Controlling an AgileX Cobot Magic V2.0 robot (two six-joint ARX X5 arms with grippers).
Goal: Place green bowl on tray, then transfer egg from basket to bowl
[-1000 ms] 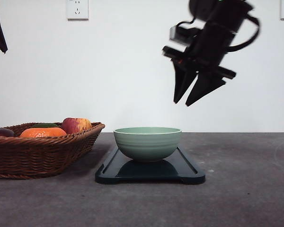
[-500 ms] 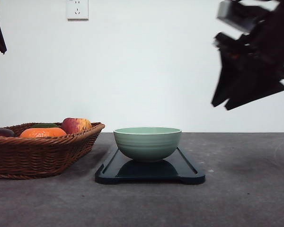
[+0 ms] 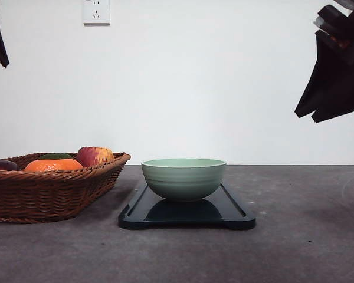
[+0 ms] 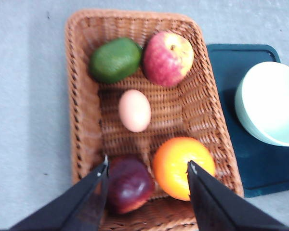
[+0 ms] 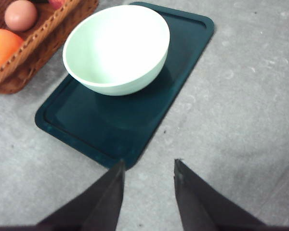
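The green bowl (image 3: 184,178) stands upright and empty on the dark tray (image 3: 236,217) at the table's middle. To its left sits the woven basket (image 3: 47,191). In the left wrist view the egg (image 4: 134,110) lies at the centre of the basket (image 4: 86,96), among fruits. My left gripper (image 4: 148,166) hangs open high over the basket's near end, holding nothing. My right gripper (image 5: 149,163) is open and empty, raised at the upper right (image 3: 307,117), well clear of the bowl (image 5: 116,48) and tray (image 5: 135,120). The egg (image 5: 20,14) also peeks in at the right wrist view's corner.
Around the egg in the basket lie a red-yellow apple (image 4: 167,57), a green avocado (image 4: 115,59), an orange tangerine (image 4: 183,166) and a dark purple fruit (image 4: 129,185). A white wall with an outlet (image 3: 96,12) stands behind the grey table (image 3: 307,236).
My right gripper has swung from above the bowl to the right and slightly up, to the frame's right edge. The bowl, tray, basket and left arm have stayed put.
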